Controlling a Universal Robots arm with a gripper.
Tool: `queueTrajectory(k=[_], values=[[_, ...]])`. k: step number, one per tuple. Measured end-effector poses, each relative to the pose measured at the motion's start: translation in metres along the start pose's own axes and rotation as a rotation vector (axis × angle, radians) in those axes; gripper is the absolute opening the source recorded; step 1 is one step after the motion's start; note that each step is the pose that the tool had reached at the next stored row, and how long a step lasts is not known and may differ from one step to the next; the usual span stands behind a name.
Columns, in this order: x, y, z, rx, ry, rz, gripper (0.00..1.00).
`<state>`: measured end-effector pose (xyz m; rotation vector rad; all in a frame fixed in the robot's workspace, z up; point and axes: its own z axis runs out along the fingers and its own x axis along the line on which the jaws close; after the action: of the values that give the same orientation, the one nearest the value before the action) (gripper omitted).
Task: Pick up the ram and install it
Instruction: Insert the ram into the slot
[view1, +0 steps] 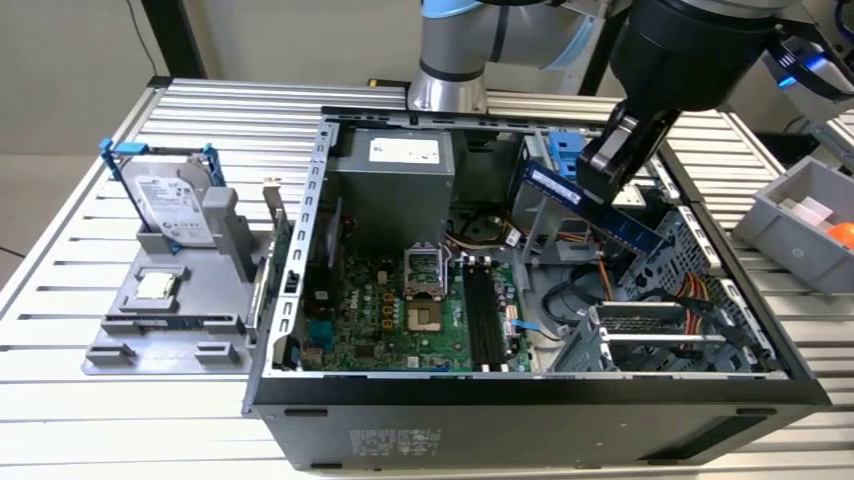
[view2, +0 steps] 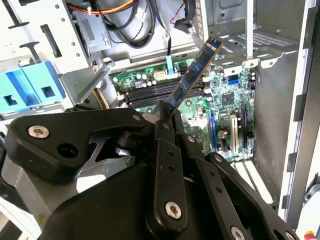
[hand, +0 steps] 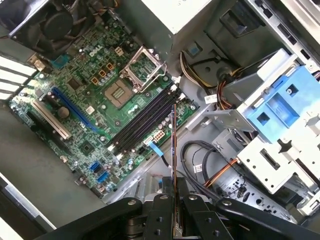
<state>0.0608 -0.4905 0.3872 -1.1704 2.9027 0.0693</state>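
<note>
Blue-green ram (view2: 195, 75) tight in the end effector (view1: 618, 168), aslant above the case beside the motherboard (clear of its slots (hand: 145, 117)).

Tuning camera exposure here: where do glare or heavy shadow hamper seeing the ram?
Exterior view: the ram, held in the gripper, is evenly lit against the grey metal inside the case. Second wrist view: the bare metal cage is washed out white; the ram reads clearly blue. First wrist view: no glare on the motherboard; the ram shows edge-on, a thin line.

The gripper points straight down, its fingers (view1: 617, 150) clamped on the ram (view1: 561, 190).
</note>
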Motion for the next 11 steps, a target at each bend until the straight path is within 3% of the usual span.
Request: queueTrajectory(k=[11], values=[[0.0000, 0.0000, 0.0000, 0.0019, -0.0026, 0.070, 0.00]])
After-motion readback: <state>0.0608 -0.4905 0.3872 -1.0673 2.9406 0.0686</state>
